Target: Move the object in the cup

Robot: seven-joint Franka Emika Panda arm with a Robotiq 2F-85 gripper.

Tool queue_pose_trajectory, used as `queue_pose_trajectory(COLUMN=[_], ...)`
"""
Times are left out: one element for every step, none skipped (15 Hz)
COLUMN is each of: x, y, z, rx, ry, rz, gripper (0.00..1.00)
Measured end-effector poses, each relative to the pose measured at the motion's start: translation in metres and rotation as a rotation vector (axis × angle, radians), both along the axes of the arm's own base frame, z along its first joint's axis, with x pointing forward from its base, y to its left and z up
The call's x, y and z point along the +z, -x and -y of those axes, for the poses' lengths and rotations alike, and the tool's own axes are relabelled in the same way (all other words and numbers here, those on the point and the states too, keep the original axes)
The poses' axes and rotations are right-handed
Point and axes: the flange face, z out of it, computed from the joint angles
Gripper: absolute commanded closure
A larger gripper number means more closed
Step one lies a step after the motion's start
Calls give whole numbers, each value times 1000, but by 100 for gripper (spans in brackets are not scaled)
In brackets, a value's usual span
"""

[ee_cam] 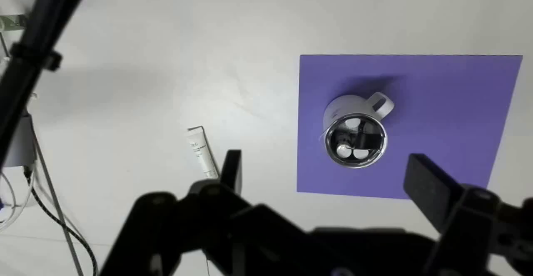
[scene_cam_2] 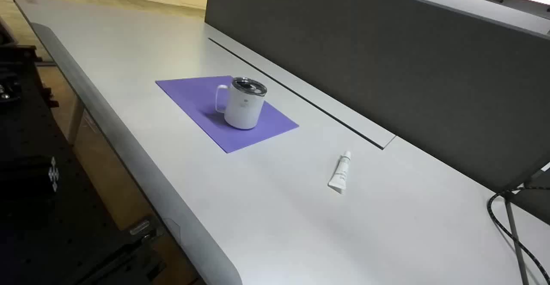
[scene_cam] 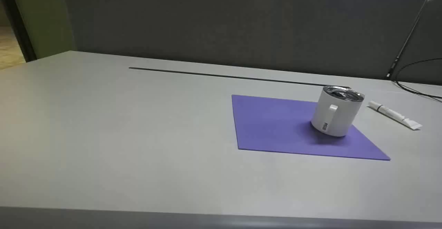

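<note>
Cup [scene_cam: 342,113] on mat [scene_cam: 269,125], partition [scene_cam: 224,25] behind

Wrist view: end effector [ee_cam: 325,158] black all over, bulky, outlines soft with blur. Finger pads [ee_cam: 431,189] blocky, flat-faced, matte charcoal. Knuckles [ee_cam: 481,197] rounded, faint disc-like pin heads on top. Housing [ee_cam: 316,253] black, small dull bluish spot [ee_cam: 342,272] at bottom edge. Upper left, thick black strand [ee_cam: 52,18], black band [ee_cam: 31,57] around it, stubby tab; cable or hose, cannot tell.
</note>
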Motion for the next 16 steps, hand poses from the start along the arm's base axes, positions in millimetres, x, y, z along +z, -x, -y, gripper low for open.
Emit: queue_pose_trajectory(x=[0, 0, 0, 0, 0, 0, 0, 0, 0, 0, 0, -3, -8, -17, -28, -41], y=[0, 0, 0, 0, 0, 0, 0, 0, 0, 0, -2, -6, -13, -21, -30, -40], z=[0, 0, 0, 0, 0, 0, 0, 0, 0, 0, 0, 2, 4, 6, 9, 12], rx=[0, 0, 0, 0, 0, 0, 0, 0, 0, 0, -1, -4, -9, -16, -24, -29], ry=[0, 0, 0, 0, 0, 0, 0, 0, 0, 0, 0, 2, 2, 1, -1, -5], rz=[0, 0, 0, 0, 0, 0, 0, 0, 0, 0, 9, 27, 47, 69, 91, 109], gripper=[0, 0, 0, 0, 0, 0, 0, 0, 0, 0, 0, 25, 27, 33, 40, 49])
